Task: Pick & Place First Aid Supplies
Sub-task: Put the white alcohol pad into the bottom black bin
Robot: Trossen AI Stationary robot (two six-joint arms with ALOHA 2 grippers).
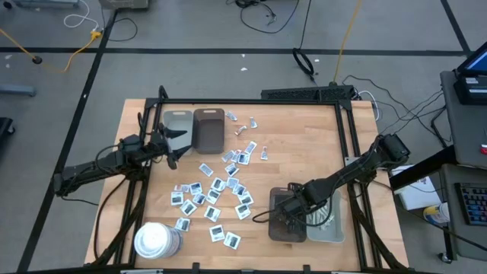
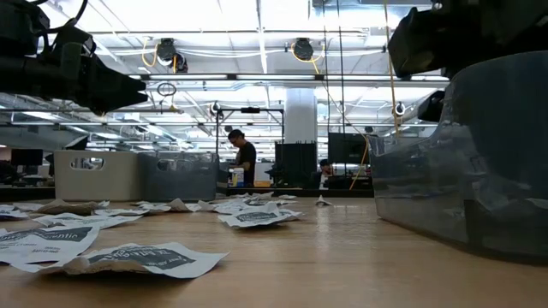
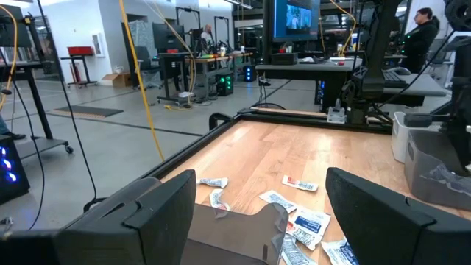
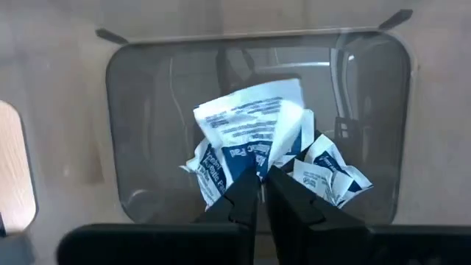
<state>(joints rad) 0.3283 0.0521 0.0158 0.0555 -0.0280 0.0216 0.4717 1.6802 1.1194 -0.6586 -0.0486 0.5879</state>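
Observation:
Many small white packets with blue print lie scattered over the middle of the wooden table. My right gripper points steeply down into the brown tray at the near right. It is shut on one white packet above several crumpled packets that lie on the tray's floor. My left gripper waits open and level at the table's left, above the near end of the far-left trays, with nothing between its fingers. My right gripper pinches the lower edge of the white packet between its two fingertips, which stand only a sliver apart. The fingers come from above, slanting down into the tray. The packet stands beyond the tips, over the other packets in the tray.
A grey tray stands right beside the brown one. Another grey tray and brown tray sit at the far left. A large white cylinder stands at the near left corner. A black frame borders the table.

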